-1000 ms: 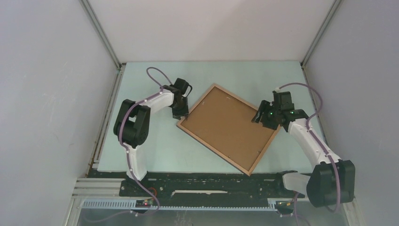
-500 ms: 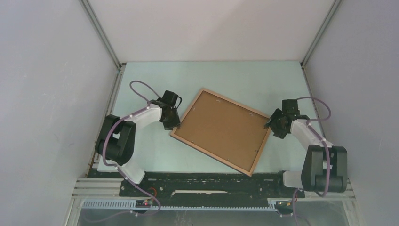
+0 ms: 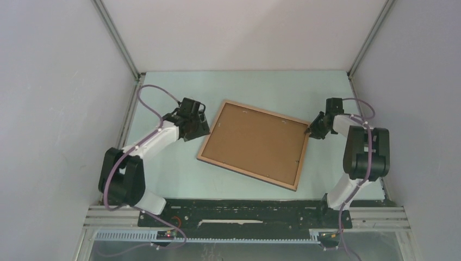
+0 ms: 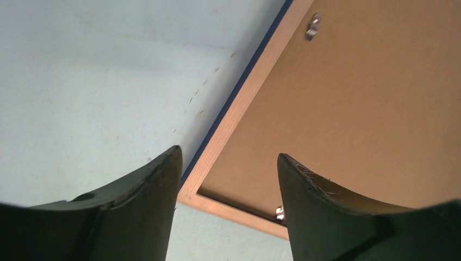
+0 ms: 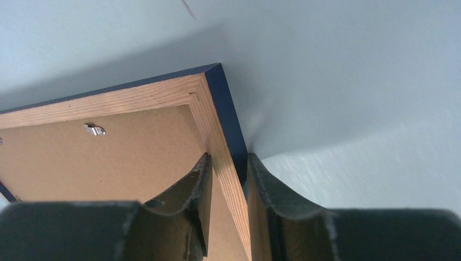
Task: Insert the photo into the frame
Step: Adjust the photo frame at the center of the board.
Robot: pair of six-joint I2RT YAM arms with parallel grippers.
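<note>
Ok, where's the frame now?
The frame lies back-up in the middle of the top view, right fingers clamping its right rail, left fingers open over its left rail.

Bright, even light w/ soft shadows.

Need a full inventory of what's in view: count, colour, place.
frame: 1, wood-brown back up with navy outer edge, flat at the table's centre, skewed
backing board: 1, plain brown, inside the frame
metal tabs: several, silver, along the board's edges
photo: none visible in any view
table: 1, pale green
walls: grey, on three sides
base rail: 1, black, along the near edge
left arm: white and black, left of the frame
right arm: white and black, right of the frame
left hand: open, over the frame's left rail
right hand: shut on the frame's right rail near the far corner
</note>
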